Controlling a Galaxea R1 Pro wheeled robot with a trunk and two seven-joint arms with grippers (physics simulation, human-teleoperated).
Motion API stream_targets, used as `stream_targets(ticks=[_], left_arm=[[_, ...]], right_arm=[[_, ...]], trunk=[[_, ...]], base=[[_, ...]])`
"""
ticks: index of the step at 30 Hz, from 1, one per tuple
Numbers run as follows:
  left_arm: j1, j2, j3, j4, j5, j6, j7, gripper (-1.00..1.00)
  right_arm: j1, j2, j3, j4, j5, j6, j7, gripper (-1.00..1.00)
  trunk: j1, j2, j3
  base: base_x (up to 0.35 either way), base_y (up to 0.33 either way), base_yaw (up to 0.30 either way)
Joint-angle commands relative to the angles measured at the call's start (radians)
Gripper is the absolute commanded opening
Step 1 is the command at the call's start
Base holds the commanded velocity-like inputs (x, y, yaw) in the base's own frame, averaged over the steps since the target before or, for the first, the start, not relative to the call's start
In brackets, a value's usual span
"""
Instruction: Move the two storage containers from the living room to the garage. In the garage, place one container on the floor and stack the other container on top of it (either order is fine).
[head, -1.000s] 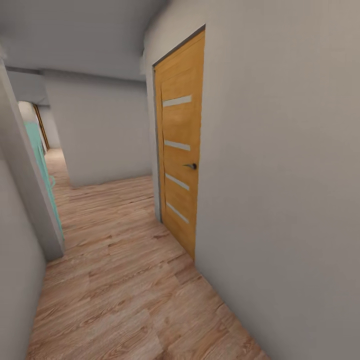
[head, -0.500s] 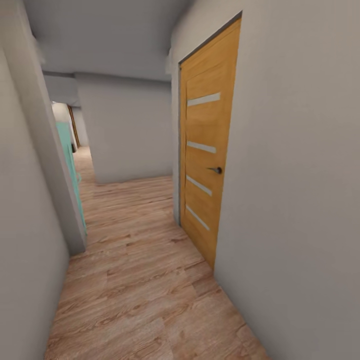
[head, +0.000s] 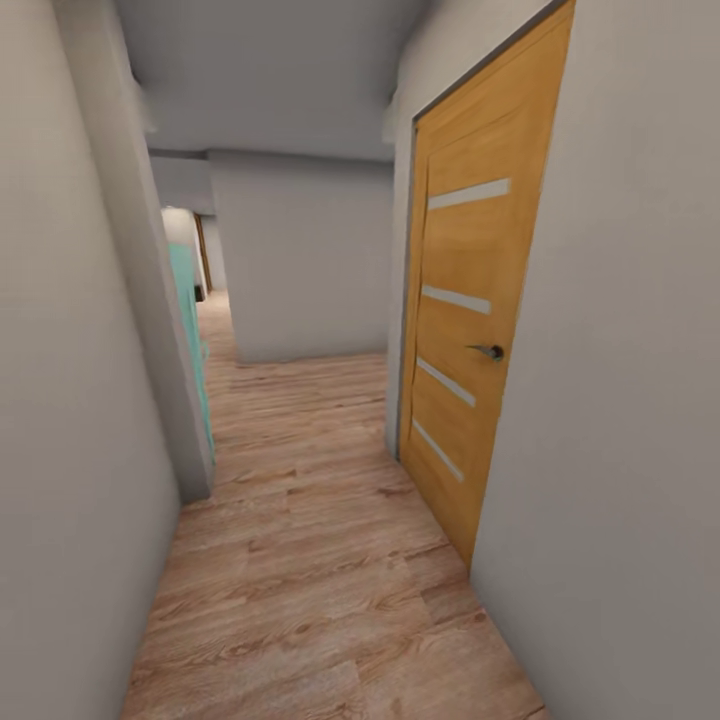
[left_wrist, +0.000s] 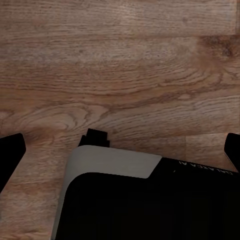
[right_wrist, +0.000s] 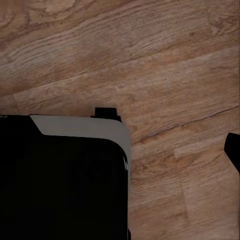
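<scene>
We note corridor — wood-plank floor (head: 320, 560), orange door (head: 470, 330) frame right; no bins to assess, left gripper open, right finger state indeterminable.

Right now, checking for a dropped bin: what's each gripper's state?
Left gripper: open, holding nothing.
Right gripper: one fingertip in view; cannot be told.

head: forward down hallway | wrists: downward, close over wood floor (left_wrist: 120, 65) | shared: floor
</scene>
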Motion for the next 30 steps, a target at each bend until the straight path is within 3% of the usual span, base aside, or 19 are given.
stream_targets(ticks=[1, 15, 30], left_arm=[[-0.001, 0.0, 0.002, 0.0, 0.007, 0.0, -0.003, 1.0], [-0.001, -0.001, 0.002, 0.0, 0.007, 0.0, -0.003, 1.0], [-0.001, -0.003, 0.002, 0.0, 0.007, 0.0, -0.003, 1.0]], right_arm=[[-0.001, 0.0, 0.008, 0.003, -0.007, -0.005, -0.002, 1.0], [-0.001, 0.0, 0.007, 0.003, -0.008, -0.005, -0.002, 1.0], [-0.001, 0.0, 0.008, 0.003, -0.012, -0.007, -0.017, 1.0]], trunk=[[0.001, -0.001, -0.001], [0.001, -0.001, -0.001], [0.001, -0.001, -0.001]], base=[[0.249, 0.0, 0.27], [0.249, 0.0, 0.259], [0.285, 0.0, 0.032]])
